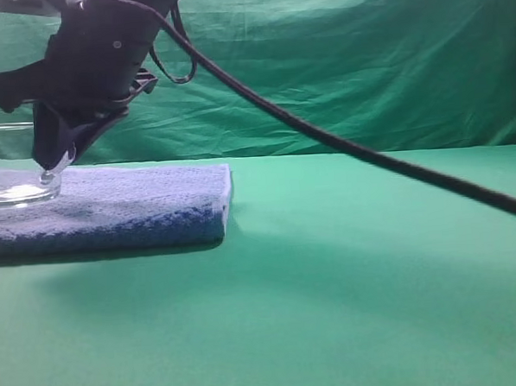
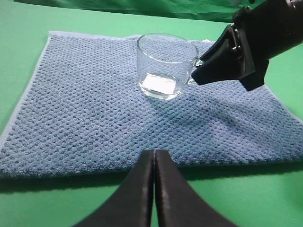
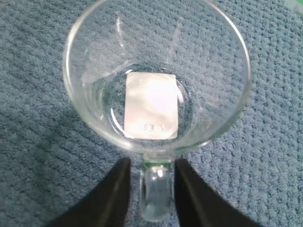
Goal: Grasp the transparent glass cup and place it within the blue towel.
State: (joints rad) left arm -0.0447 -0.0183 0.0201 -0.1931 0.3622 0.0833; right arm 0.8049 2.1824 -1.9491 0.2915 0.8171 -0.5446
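The transparent glass cup (image 2: 165, 66) stands upright on the blue towel (image 2: 94, 118), toward the towel's far side. From above it shows a white label on its base (image 3: 151, 105). My right gripper (image 3: 151, 161) reaches down from the right. Its two black fingers straddle the cup's loop handle (image 3: 156, 194) with a thin gap on each side, so it is open and not gripping. In the high view this gripper (image 1: 47, 174) hangs over the cup (image 1: 15, 184) at the towel's (image 1: 138, 208) left end. My left gripper (image 2: 154, 152) is shut and empty, above the towel's near edge.
The towel lies on a green cloth table (image 1: 348, 266) with a green backdrop (image 1: 363, 58) behind. A black cable (image 1: 342, 145) runs from the right arm across the high view to the right edge.
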